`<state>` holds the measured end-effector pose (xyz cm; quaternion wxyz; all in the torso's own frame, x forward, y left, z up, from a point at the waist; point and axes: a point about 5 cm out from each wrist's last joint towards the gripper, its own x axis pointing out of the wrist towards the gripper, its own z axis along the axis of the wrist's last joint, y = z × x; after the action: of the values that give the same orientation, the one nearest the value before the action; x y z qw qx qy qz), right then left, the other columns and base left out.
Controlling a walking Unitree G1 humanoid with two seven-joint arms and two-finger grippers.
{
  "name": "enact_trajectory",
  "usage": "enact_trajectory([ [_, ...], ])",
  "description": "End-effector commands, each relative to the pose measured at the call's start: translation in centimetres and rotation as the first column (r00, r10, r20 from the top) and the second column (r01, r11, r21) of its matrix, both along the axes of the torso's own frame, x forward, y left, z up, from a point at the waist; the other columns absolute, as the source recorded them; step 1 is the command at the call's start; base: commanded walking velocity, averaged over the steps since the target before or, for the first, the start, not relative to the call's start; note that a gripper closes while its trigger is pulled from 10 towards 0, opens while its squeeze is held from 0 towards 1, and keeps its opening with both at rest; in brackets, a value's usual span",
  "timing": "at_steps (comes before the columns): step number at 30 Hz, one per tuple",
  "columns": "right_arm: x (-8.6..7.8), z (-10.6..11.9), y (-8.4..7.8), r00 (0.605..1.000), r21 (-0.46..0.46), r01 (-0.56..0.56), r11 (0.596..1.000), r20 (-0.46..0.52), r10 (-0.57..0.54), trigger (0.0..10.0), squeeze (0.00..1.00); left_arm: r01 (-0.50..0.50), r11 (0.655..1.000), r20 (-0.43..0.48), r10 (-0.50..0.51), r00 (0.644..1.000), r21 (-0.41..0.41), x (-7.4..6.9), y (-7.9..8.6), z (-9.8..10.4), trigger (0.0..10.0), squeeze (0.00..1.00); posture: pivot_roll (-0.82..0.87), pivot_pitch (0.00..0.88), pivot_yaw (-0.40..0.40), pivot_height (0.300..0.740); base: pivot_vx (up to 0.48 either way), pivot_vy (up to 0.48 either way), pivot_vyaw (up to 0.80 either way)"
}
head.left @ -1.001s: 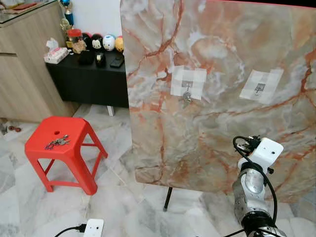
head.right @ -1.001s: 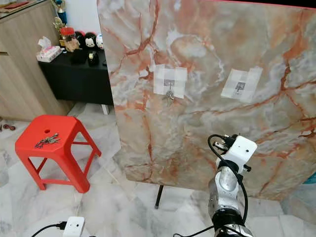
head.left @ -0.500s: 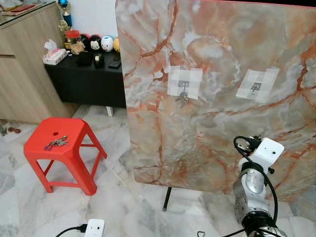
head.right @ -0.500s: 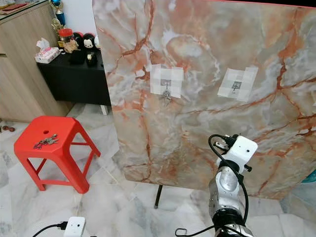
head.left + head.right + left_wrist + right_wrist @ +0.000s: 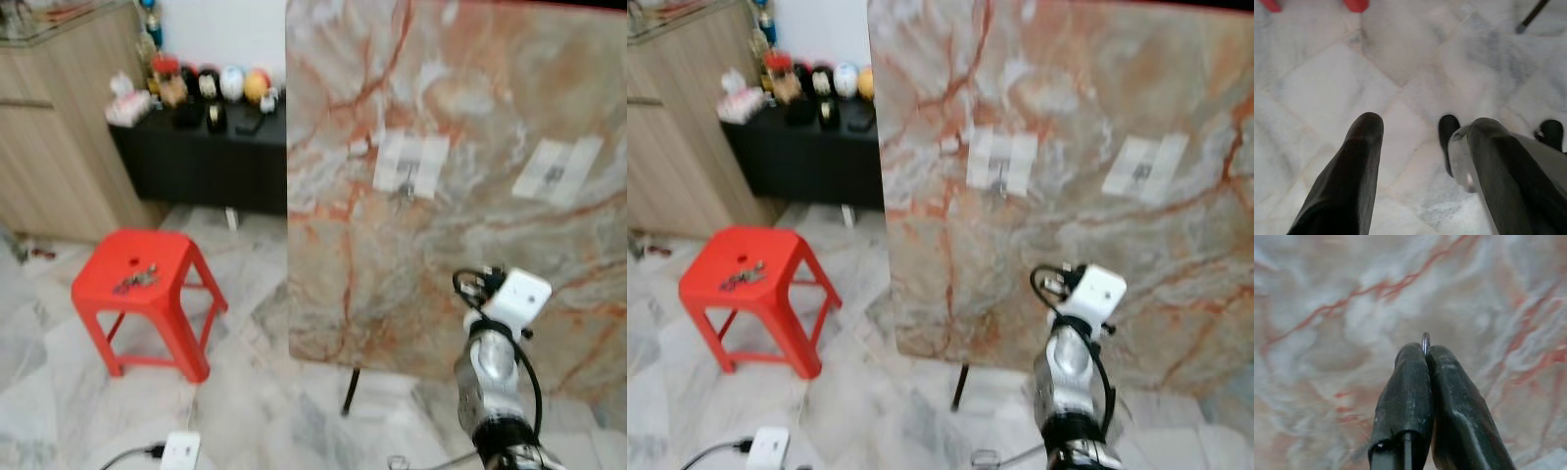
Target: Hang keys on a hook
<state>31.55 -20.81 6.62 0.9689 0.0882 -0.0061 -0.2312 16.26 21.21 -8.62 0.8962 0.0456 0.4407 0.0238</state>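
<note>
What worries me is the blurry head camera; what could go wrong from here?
The right end effector pinches the key ring only at its very tip, so it may slip. The right-hand hook is small and blurred, so the ring could miss it. The marble board stands on a thin leg; pushing might tip it.

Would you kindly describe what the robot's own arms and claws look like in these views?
The right arm is rounded polished silver metal, topped by a boxy white wrist module with looping black cables. The right claw has two long, tapering matte black fingers. The left claw has the same rounded black fingers, one broad and smooth.
</note>
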Motion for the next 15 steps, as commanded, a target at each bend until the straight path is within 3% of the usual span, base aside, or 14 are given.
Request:
enact_trajectory([
  [1,-0.02,0.07,-0.73,1.0,0.003,0.024,1.0,-0.006,-0.024,10.0,0.0,0.005,1.0,-0.018,-0.005,1.0,-0.016,-0.35,-0.66,-0.3,10.0,0.0,0.02,0.0,-0.046,0.74,0.0,0.0,0.0],
  [15,-0.04,0.11,-0.83,1.0,-0.013,0.025,1.0,-0.005,-0.026,10.0,0.0,0.017,1.0,-0.03,-0.018,0.999,-0.013,-0.47,-0.8,-0.4,10.0,0.0,0.02,0.0,-0.046,0.74,0.0,0.0,0.0],
])
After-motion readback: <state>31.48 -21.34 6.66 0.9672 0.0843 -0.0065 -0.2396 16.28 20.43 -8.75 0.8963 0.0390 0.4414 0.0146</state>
